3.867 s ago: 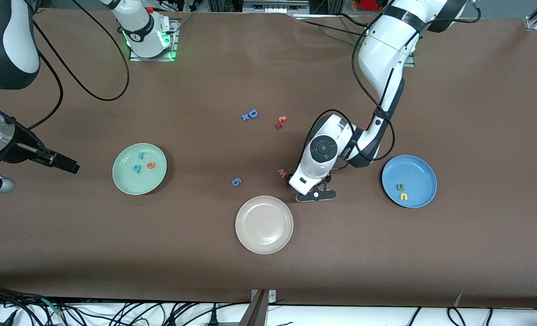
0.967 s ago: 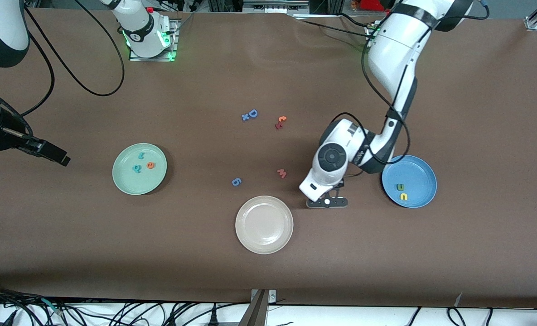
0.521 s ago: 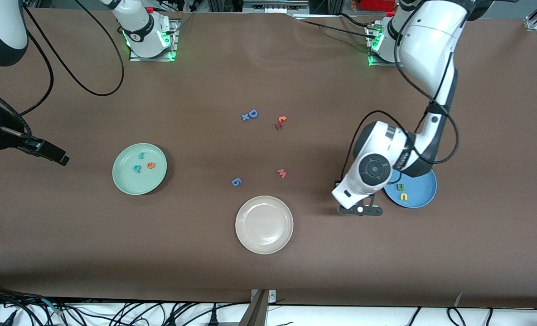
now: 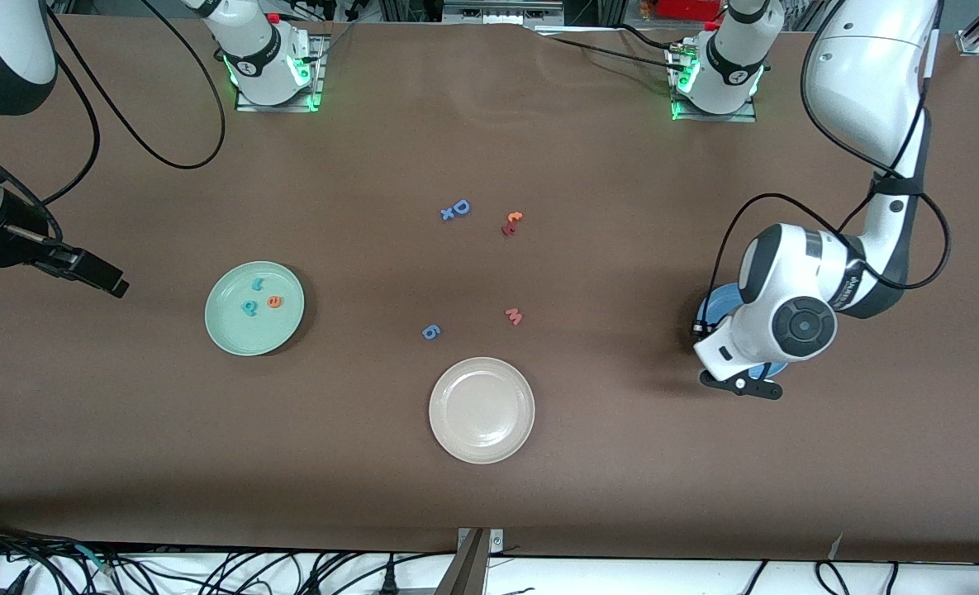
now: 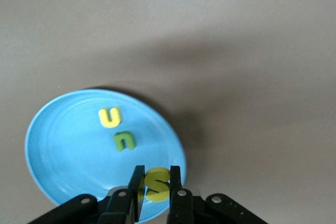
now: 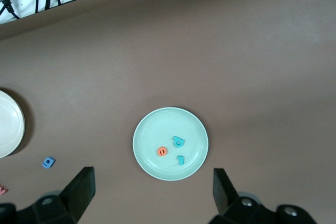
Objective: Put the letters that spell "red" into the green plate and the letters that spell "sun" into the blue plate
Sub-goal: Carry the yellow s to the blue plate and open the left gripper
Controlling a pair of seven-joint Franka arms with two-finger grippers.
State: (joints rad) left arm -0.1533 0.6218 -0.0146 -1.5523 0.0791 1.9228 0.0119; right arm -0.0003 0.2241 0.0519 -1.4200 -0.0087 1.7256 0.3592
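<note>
Yellow curvy "s" (image 5: 157, 183) pinched.

Even overhead light, no glare on the brown table (image 4: 539, 496) — soft shadows only, a dark patch beside the blue plate (image 5: 63, 150) under the wrist. Left wrist view slightly soft, front view sharp — green LEDs glow at both bases.

The left arm is reaching out from its base and folding down at the wrist, so the left gripper (image 5: 155, 195) is pointing straight down with its fingers (image 5: 175, 192) clamped on a yellow "s" (image 5: 157, 184) — held upright between them. The right arm is waiting at its own end of the table, raised, the right gripper (image 6: 152, 195) spread wide and holding nothing.
</note>
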